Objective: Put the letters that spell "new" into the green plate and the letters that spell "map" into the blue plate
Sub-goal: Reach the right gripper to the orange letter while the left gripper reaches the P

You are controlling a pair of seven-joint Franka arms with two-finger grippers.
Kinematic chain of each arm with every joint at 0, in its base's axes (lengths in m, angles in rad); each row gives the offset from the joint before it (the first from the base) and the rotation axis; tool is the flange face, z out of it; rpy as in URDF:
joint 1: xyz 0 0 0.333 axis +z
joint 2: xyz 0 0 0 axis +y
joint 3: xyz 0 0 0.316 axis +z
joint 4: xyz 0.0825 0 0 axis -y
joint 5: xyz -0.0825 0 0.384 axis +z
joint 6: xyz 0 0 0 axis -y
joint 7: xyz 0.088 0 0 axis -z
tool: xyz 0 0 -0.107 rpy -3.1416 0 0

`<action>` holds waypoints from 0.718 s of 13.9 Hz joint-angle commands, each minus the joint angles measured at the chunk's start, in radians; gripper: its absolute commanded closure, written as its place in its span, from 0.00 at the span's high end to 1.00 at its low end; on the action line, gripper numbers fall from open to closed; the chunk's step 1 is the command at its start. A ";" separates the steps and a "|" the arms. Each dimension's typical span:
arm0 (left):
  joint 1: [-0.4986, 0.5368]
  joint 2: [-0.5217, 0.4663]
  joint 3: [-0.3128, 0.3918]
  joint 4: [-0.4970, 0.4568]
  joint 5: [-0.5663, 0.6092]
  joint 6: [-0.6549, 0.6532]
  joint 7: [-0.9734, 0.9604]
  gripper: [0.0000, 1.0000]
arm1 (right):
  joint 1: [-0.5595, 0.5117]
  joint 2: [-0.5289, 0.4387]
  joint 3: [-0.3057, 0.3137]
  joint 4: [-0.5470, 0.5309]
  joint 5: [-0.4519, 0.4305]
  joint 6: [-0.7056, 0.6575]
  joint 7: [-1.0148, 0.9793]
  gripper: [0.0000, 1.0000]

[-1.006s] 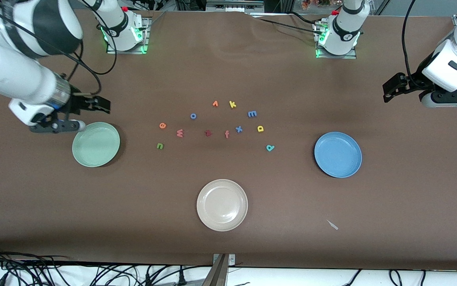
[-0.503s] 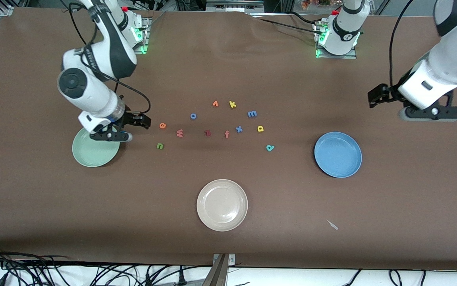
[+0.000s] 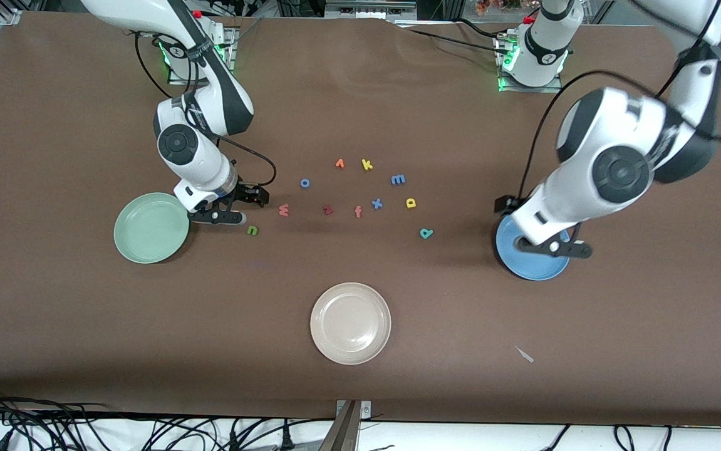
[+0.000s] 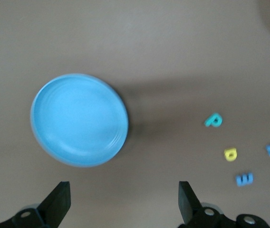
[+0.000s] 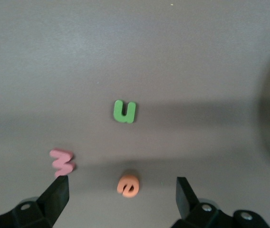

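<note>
"new" letters: dark green foam "n" (image 3: 252,230), orange foam "e" (image 5: 128,185) and salmon-red foam "w" (image 3: 284,210) all lie on the brown table cloth (image 3: 360,94), none in a plate; "e" is hidden under the right arm in the front view and shows only in the right wrist view, between the fingers.
green plate: round pale mint-green plate (image 3: 147,232), at the right arm's end of the table, holding no letters.
"map" letters: blue foam "m" (image 3: 398,180), yellow foam "a" (image 3: 411,203), teal foam "p" (image 3: 426,233), on the cloth toward the left arm's end.
blue plate: round medium-blue plate (image 3: 539,266), holding no letters.
right gripper (image 3: 225,216): fingers spread wide, gripping nothing, low over the cloth between green plate and "n".
left gripper (image 3: 551,248): fingers spread wide, gripping nothing, over the blue plate.
other letters: yellow "k" (image 3: 367,165), blue "x" (image 3: 376,203), pink-red "f" (image 3: 358,212), dark red "z" (image 3: 328,210), blue "o" (image 3: 305,183).
beige plate: round beige plate (image 3: 351,323), nearest the front camera.
</note>
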 commanded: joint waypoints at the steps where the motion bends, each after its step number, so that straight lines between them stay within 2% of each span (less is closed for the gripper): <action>1: -0.080 0.099 0.005 0.064 0.016 0.066 -0.012 1.00 | 0.012 0.002 -0.002 -0.072 0.001 0.093 0.049 1.00; 4: -0.158 0.195 0.006 0.063 0.024 0.189 -0.012 1.00 | 0.039 0.039 -0.002 -0.072 0.003 0.117 0.050 0.99; 7: -0.201 0.270 0.005 0.058 0.025 0.289 -0.003 1.00 | 0.040 0.064 -0.002 -0.072 0.003 0.138 0.049 0.95; 10: -0.211 0.312 0.006 0.052 0.033 0.308 0.056 1.00 | 0.040 0.076 -0.002 -0.066 0.003 0.139 0.049 0.88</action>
